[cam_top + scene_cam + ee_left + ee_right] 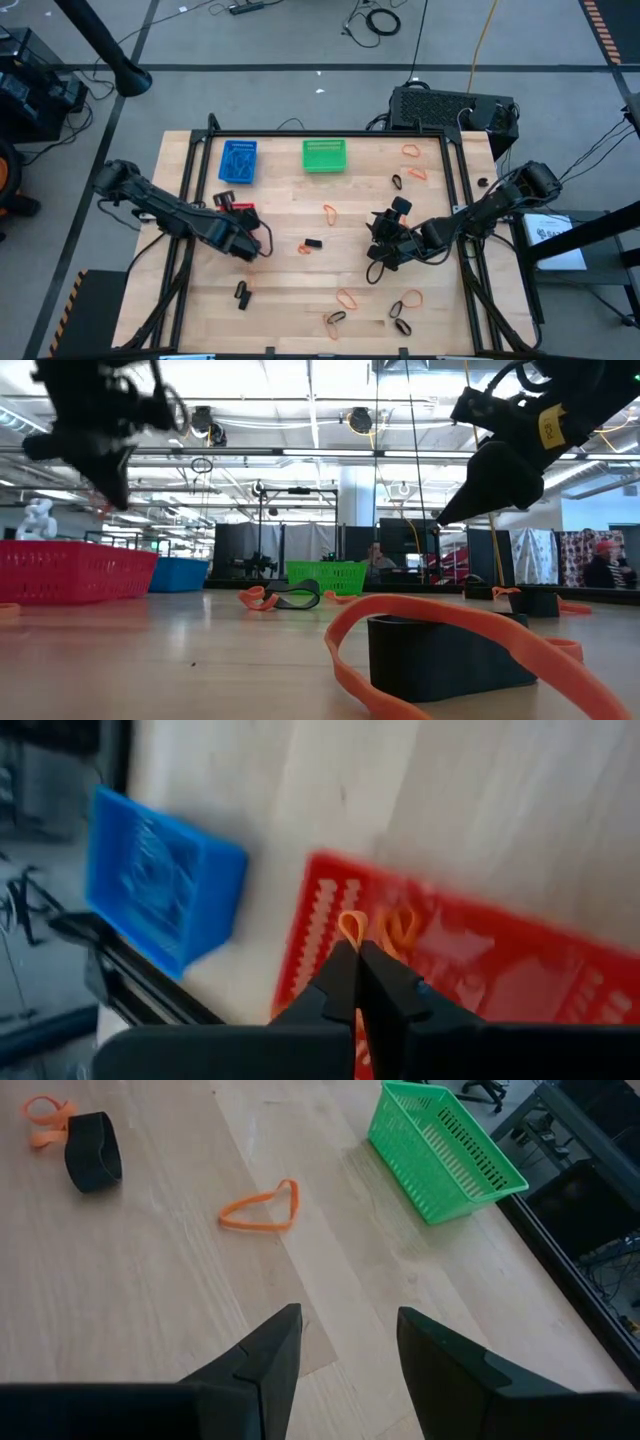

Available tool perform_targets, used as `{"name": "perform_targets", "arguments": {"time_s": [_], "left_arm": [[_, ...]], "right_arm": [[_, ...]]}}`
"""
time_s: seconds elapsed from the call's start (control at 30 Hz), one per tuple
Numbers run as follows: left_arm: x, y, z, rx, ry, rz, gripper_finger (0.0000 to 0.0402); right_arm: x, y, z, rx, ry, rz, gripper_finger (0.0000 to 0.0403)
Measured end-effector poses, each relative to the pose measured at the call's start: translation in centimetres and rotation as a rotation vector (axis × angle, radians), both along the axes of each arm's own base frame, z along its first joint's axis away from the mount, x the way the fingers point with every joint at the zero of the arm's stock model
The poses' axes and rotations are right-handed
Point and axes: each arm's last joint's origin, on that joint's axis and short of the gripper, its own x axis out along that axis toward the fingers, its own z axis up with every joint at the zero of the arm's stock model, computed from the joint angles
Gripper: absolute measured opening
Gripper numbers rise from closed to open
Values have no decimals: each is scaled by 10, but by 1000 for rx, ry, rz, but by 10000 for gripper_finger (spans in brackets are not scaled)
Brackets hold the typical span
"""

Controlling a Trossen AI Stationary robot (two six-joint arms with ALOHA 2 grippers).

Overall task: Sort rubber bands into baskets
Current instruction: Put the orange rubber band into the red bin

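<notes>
Your left gripper [355, 955] pinched shut on orange band [352, 927], hanging directly over red basket [470, 970]; blue basket [160, 890] just beside, so release straight down. Green basket [324, 155] farther along back edge. Your right gripper [345, 1350] part open, empty, mid-table; loose orange band [262, 1210] ahead of it, open wood all around.

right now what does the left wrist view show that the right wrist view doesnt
Only the left wrist view: the left gripper shut on an orange rubber band, over the red basket, with the blue basket beside it. Only the right wrist view: the open right gripper, the green basket, a loose orange band, a black band. Both show the wooden table.
</notes>
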Motion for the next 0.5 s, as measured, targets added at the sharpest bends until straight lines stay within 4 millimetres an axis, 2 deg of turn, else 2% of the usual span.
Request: {"name": "perform_targets", "arguments": {"time_s": [0.23,0.4,0.5], "left_arm": [[-15,10,-33,-36,86,71,35],[-15,11,-36,-84,87,101,73],[-13,13,-37,-129,97,111,104]], "right_arm": [[0,-1,0,-53,23,15,160],[1,-9,4,-165,-58,-113,160],[2,-16,4,-160,-86,-167,160]]}}
